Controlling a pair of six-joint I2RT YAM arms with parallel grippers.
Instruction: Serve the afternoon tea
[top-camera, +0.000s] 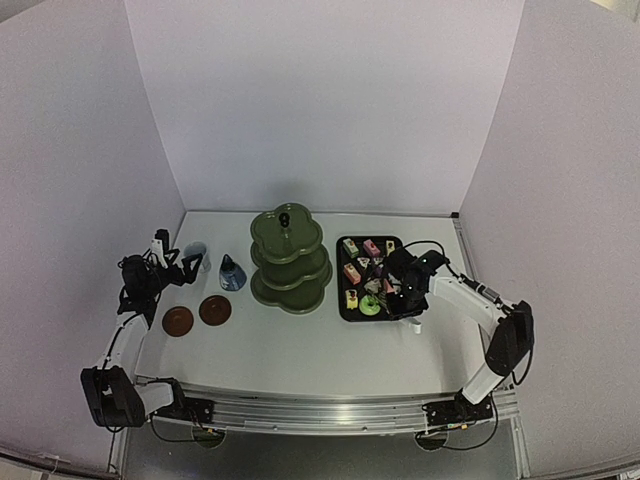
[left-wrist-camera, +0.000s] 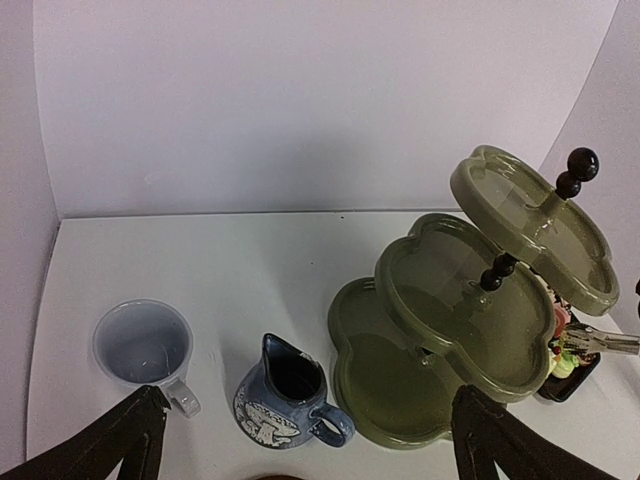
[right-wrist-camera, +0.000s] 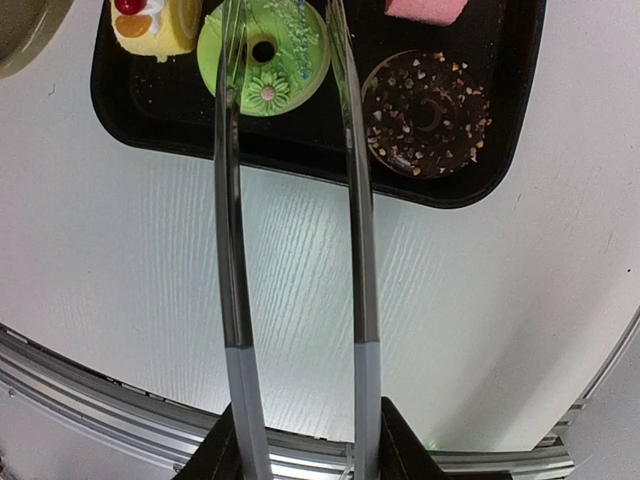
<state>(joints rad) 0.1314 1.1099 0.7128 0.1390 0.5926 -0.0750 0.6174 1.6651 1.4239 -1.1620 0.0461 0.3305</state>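
The olive-green three-tier stand (top-camera: 290, 258) stands mid-table, its tiers bare in the left wrist view (left-wrist-camera: 470, 300). Left of it are the small blue jug (top-camera: 232, 273) (left-wrist-camera: 285, 395), the pale cup (top-camera: 195, 254) (left-wrist-camera: 145, 345) and two brown coasters (top-camera: 178, 321) (top-camera: 215, 310). My left gripper (top-camera: 175, 265) (left-wrist-camera: 305, 445) is open and empty, above and just short of the jug and cup. My right gripper (top-camera: 405, 290) (right-wrist-camera: 300, 450) is shut on the metal tongs (right-wrist-camera: 232, 250), whose two arms lie over either side of a green donut (right-wrist-camera: 263, 55). Their tips run out of view.
The black tray (top-camera: 343, 300) (right-wrist-camera: 300, 160) right of the stand holds several cakes, among them a chocolate donut (right-wrist-camera: 425, 112), a yellow roll (right-wrist-camera: 155, 25) and a pink slice (right-wrist-camera: 425, 8). White walls enclose the table on three sides. The metal rail (top-camera: 320, 410) runs along the near edge.
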